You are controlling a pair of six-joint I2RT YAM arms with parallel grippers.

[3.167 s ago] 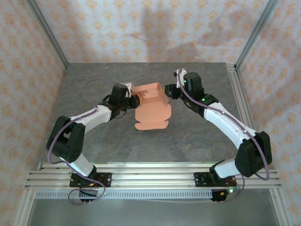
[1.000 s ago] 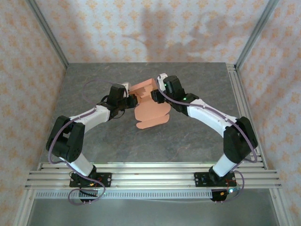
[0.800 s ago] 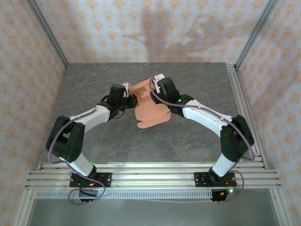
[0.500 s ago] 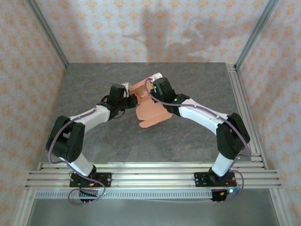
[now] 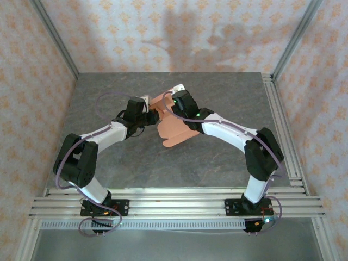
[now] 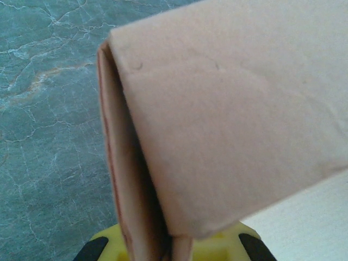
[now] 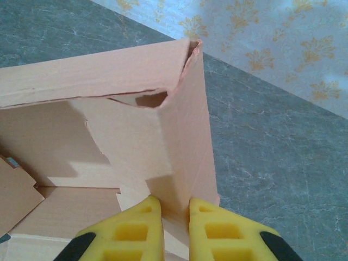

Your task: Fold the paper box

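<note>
The paper box [image 5: 173, 126] is salmon-orange card, half folded, lying mid-table with its flat lid flap towards me. My left gripper [image 5: 154, 116] is at its left side, shut on a doubled-over wall of the paper box [image 6: 228, 119]; the card runs down between the yellow jaws of the left gripper [image 6: 175, 246]. My right gripper [image 5: 174, 103] reaches in from the right at the box's far end. In the right wrist view the right gripper [image 7: 175, 209] straddles the upright side wall of the paper box [image 7: 182, 136], its yellow fingers [image 7: 142, 220] not yet shut on the card.
The grey marbled table [image 5: 217, 157] spreads around the box. Aluminium rails run along the right edge [image 5: 280, 119] and the near edge [image 5: 174, 202], where both arm bases sit. Patterned walls [image 5: 163, 32] close the back and sides.
The right arm has swung left to the box, its jaws narrowing onto the side wall. The box has turned slightly, its front flap swinging right. The left gripper has kept its grip.
</note>
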